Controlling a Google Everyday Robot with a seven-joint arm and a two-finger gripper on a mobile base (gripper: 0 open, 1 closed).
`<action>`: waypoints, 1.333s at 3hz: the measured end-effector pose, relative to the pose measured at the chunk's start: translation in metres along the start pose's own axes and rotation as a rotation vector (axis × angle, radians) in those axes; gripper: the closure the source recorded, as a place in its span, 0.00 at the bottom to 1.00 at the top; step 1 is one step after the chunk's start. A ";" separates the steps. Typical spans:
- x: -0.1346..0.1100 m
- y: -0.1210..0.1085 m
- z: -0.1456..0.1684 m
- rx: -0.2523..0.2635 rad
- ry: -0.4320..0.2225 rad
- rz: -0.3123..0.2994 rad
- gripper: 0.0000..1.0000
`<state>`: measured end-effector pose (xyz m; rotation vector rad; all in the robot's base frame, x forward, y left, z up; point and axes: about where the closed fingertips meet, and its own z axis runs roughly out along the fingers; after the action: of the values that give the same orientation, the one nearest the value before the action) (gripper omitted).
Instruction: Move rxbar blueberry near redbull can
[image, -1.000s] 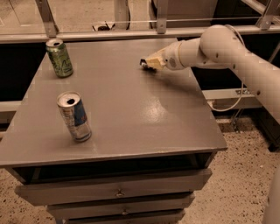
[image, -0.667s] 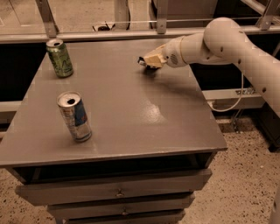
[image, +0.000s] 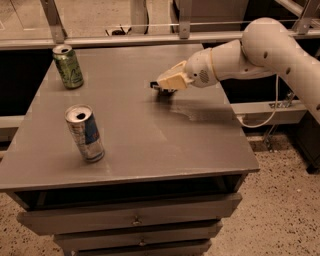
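Observation:
The redbull can (image: 85, 132), slim, silver and blue with an opened top, stands upright at the front left of the grey table (image: 150, 150). My gripper (image: 161, 87) is over the middle of the table's back part, well to the right of and behind the can. It is shut on the rxbar blueberry (image: 164, 90), which shows only as a small dark piece under the cream fingers, just above the tabletop. Most of the bar is hidden by the gripper.
A green can (image: 68, 66) stands upright at the table's back left corner. A metal rail (image: 150, 40) runs behind the table. Drawers (image: 135, 217) sit below the front edge. My white arm (image: 270, 50) reaches in from the right.
My gripper has moved left and toward the table's front with the dark bar in it. Both cans have stayed put.

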<state>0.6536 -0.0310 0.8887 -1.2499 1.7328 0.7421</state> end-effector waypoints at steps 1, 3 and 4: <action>0.013 0.045 0.000 -0.117 0.010 0.021 1.00; 0.025 0.119 0.001 -0.297 -0.005 0.075 1.00; 0.021 0.137 0.003 -0.334 -0.021 0.083 1.00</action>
<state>0.5215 0.0063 0.8668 -1.3890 1.6983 1.1252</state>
